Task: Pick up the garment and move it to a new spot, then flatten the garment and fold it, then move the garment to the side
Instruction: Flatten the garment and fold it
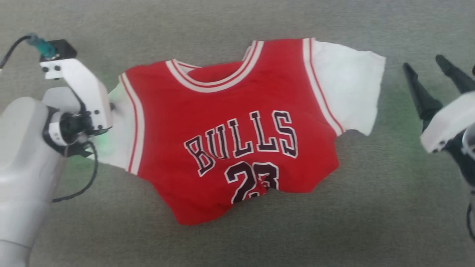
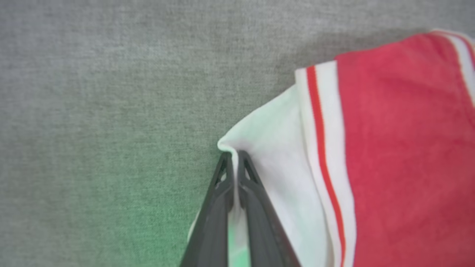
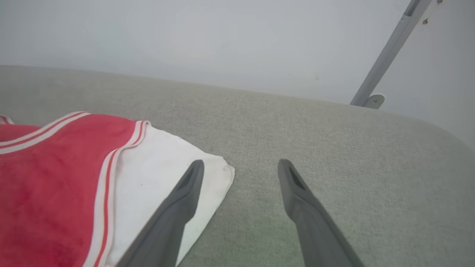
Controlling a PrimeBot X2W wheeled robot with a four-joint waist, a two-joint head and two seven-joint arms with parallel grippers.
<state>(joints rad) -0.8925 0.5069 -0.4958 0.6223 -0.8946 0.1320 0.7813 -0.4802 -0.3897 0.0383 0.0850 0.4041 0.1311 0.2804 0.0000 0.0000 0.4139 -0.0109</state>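
Pinching garment (image 2: pixel 400 148) sleeve (image 2: pixel 274 167), left gripper (image 2: pixel 234 155)

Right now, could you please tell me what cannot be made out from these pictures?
- Left wrist view: how deep the garment sleeve sits in the left hand, hidden by its shut fingers.
- Head view: bottom of the garment's "23", tucked in a hem fold.
- Head view: the right hand base, cut off by the right edge.

Head view down on the garment (image 1: pixel 237 148), left wrist close above it, right wrist low, oblique, alongside
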